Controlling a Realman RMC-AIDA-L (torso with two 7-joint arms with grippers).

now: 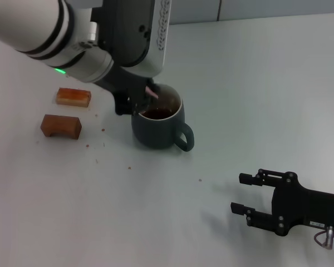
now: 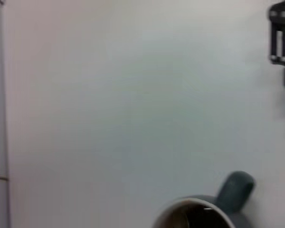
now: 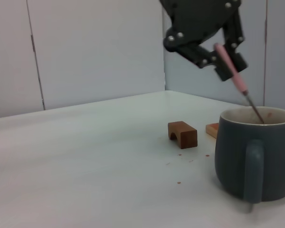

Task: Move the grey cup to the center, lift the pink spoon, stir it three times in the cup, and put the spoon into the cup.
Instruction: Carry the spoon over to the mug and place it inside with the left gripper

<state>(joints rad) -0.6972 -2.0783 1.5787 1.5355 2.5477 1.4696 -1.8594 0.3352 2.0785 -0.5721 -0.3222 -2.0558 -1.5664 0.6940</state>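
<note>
The grey cup (image 1: pixel 156 129) stands upright on the white table, its handle (image 1: pixel 186 139) towards the right arm. It also shows in the right wrist view (image 3: pixel 237 156) and at the edge of the left wrist view (image 2: pixel 199 216). My left gripper (image 1: pixel 134 101) hangs just over the cup's far-left rim, shut on the pink spoon (image 1: pixel 152 92). In the right wrist view the left gripper (image 3: pixel 216 59) holds the spoon's pink handle (image 3: pixel 230 71) tilted, with the metal neck reaching down into the cup. The bowl is hidden inside. My right gripper (image 1: pixel 240 193) rests open and empty near the table's front right.
Two brown wooden blocks lie left of the cup, one farther back (image 1: pixel 73 97) and one nearer (image 1: pixel 61 125). Small crumbs are scattered on the table in front of the cup (image 1: pixel 97 161). The right gripper shows far off in the left wrist view (image 2: pixel 278 35).
</note>
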